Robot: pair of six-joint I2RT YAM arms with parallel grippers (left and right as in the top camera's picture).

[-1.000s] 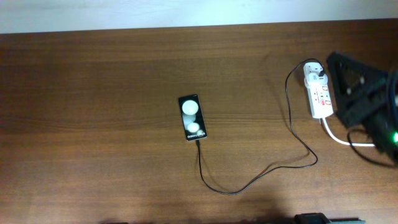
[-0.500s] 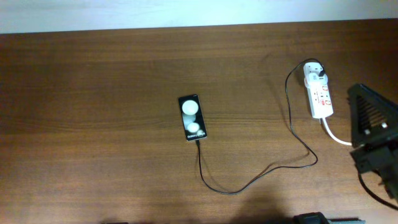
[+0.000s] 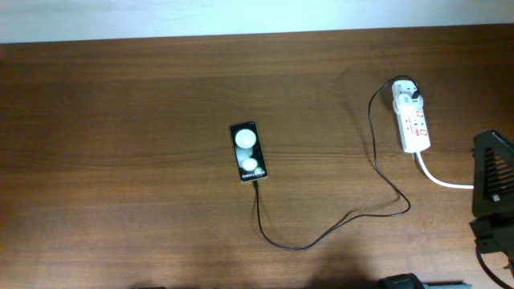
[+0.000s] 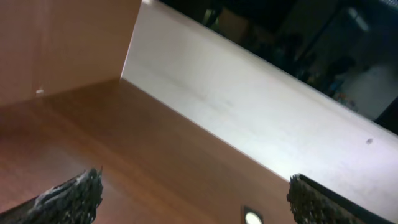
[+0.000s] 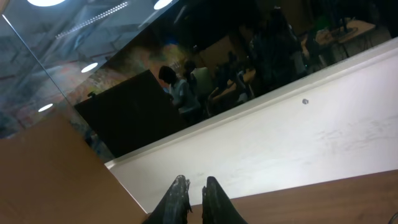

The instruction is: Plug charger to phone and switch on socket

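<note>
The phone (image 3: 247, 151) lies face up at the middle of the table and shows two white circles. The charger cable (image 3: 321, 237) runs from the phone's near end in a loop to the white adapter (image 3: 406, 92), which sits in the far end of the socket (image 3: 414, 127) at the right. My right arm (image 3: 491, 189) is at the right edge, nearer than the socket and clear of it. My right gripper (image 5: 196, 183) is shut and empty and faces the back wall. My left gripper (image 4: 193, 186) is wide open and empty above bare table. The left arm is out of the overhead view.
A thick white cord (image 3: 442, 178) leaves the socket's near end toward the right edge, beside my right arm. A white wall (image 3: 241, 16) runs along the table's far edge. A wooden side panel (image 4: 62, 43) stands at the left.
My right arm has pulled back from beside the socket toward the near right edge. The phone, cable and socket have not moved.
</note>
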